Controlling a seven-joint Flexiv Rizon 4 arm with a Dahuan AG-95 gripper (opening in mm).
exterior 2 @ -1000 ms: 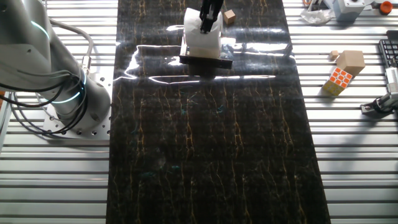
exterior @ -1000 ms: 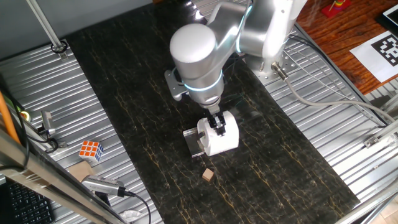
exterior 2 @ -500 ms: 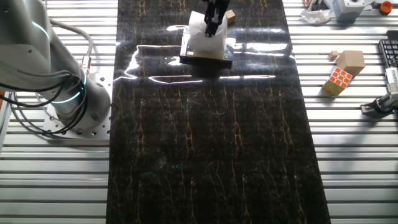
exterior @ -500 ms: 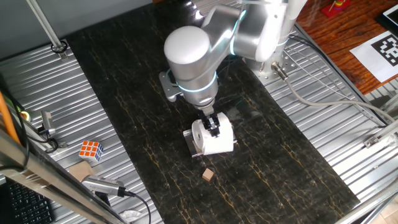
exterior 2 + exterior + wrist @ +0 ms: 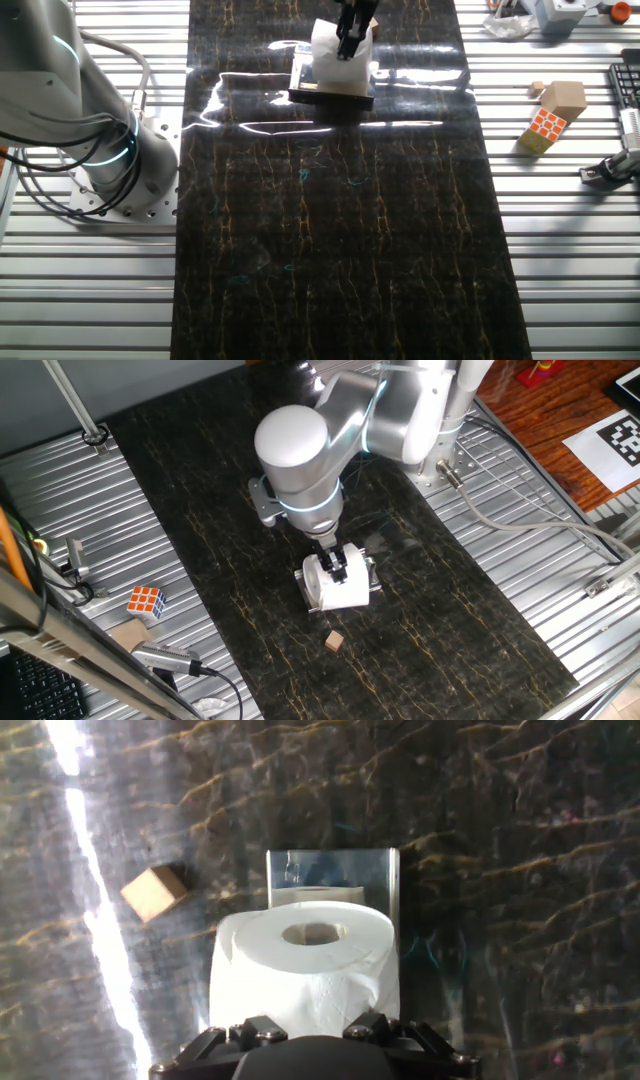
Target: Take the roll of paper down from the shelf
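We've got the roll of paper (image 5: 338,582) pinched in the hand (image 5: 337,567), fingers closed in on its soft sides. Compared with a second ago the whole thing has slid over: the roll was hanging off one side of the shelf (image 5: 372,572), now it sits more squarely over it (and the arm has swung across with it). In the hand view the roll (image 5: 305,965) fills the lower middle, core hole facing the camera, with the shelf (image 5: 333,875) showing clear behind it. So we'd say it's gripped and being carried, but whether it has actually left the shelf top we can't tell from these angles.

Room-wise, the little wooden cube (image 5: 334,642) lies near the shelf on the side toward the bench's (image 5: 200,530) near end, well apart from the roll. Everywhere else around the shelf the dark bench is bare, so setting down beside the shelf away from the cube looks easiest.
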